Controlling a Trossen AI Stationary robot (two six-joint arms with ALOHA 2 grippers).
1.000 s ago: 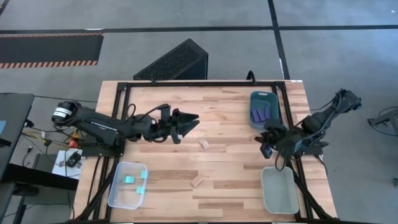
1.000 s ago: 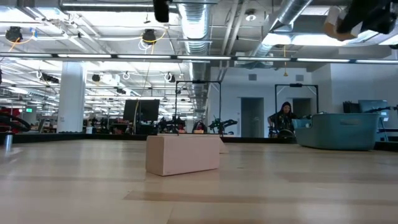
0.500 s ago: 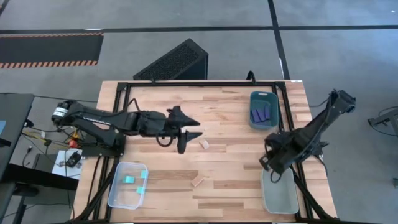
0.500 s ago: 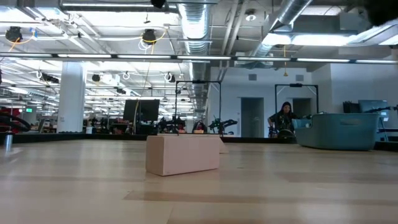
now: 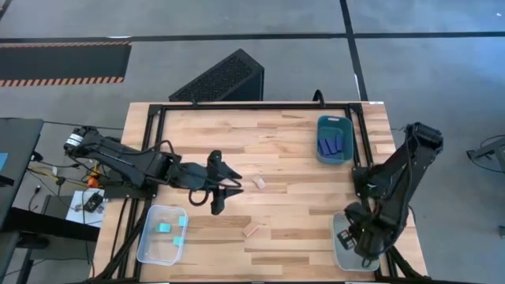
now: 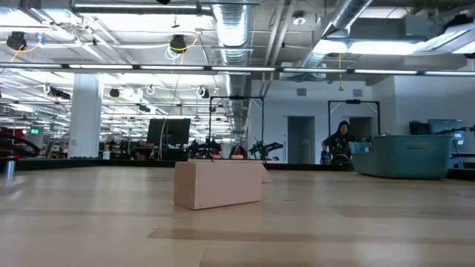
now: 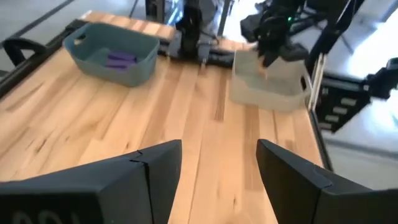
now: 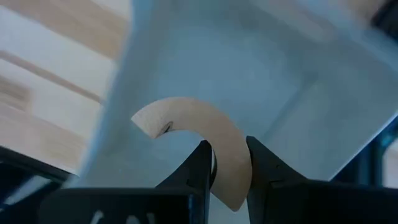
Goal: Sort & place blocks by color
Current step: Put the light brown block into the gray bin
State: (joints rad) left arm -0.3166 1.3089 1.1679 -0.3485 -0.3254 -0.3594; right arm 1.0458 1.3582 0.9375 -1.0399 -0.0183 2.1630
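My right gripper [image 5: 347, 237] is over the grey tray [image 5: 364, 254] at the near right. It is shut on a pale wooden arch piece [image 8: 199, 127]. My left gripper [image 5: 228, 194] is open and empty above mid-table, its fingers [image 7: 155, 165] spread, left of a wood block [image 5: 259, 182]. A second wood block [image 5: 252, 230] lies flat nearer the front edge; one block also shows in the low view [image 6: 219, 184]. Teal cubes [image 5: 164, 228] lie in the clear tray [image 5: 150, 248]. Dark blue bars [image 5: 331, 143] lie in the dark teal tray [image 5: 334, 122]. My right gripper pinches the arch near one of its ends [image 8: 231, 163] between its two fingers, one on the inner curve and one on the outer. The rest of the arch curves out past the fingertips. It is lifted clear, above the grey tray's inside [image 8: 249, 74].
The table's black frame [image 5: 237, 105] runs along the far edge and both sides. A dark perforated box [image 5: 225, 79] stands behind the table. The left wrist view shows the dark teal tray [image 7: 112, 53] and the grey tray [image 7: 267, 87] farther off.
My right gripper has carried the arch piece from beside the dark teal tray toward the table's near edge and now hangs over the grey tray. My left gripper has drawn back toward the near and left edges and has turned, staying open.
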